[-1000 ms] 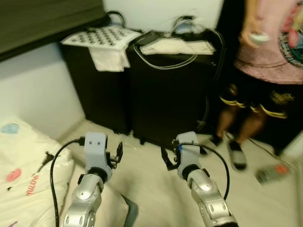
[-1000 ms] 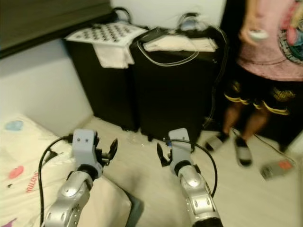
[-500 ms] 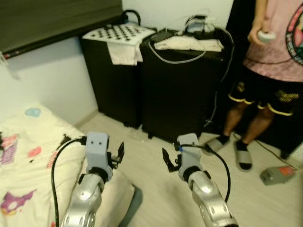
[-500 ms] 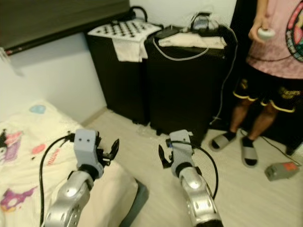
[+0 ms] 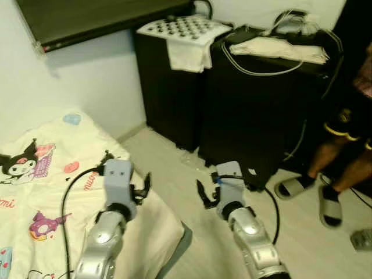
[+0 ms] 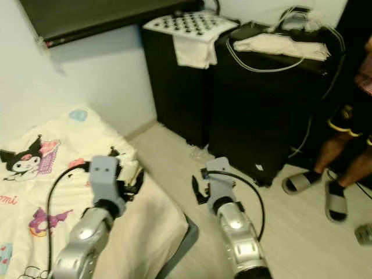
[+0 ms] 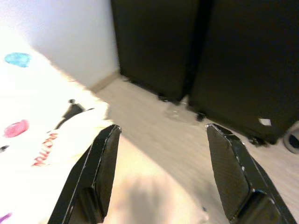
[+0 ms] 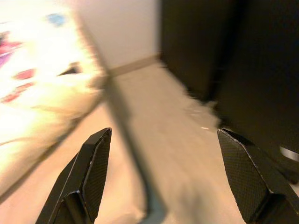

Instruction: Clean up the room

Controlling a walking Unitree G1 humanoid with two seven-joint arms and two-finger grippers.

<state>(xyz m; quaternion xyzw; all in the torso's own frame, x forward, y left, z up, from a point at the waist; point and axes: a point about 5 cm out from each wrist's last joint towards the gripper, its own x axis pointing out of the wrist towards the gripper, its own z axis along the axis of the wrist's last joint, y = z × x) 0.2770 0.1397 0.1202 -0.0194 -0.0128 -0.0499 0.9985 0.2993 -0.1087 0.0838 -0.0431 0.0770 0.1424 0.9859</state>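
Ahead of the left gripper (image 5: 141, 187), just beyond its spread fingers, a small dark object (image 7: 71, 112) is seen on the bed (image 5: 35, 192). It lies nearer this arm than the right gripper (image 5: 206, 195), also held apart and empty.

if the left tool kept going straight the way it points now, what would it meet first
Probably the bare floor, then the black cabinets beyond. The open left tool is empty, over the bed's edge; depth is unclear.

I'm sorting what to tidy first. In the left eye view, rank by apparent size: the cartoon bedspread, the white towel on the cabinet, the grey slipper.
1. Cartoon bedspread, though it lies nearest the camera.
2. White towel.
3. Grey slipper.
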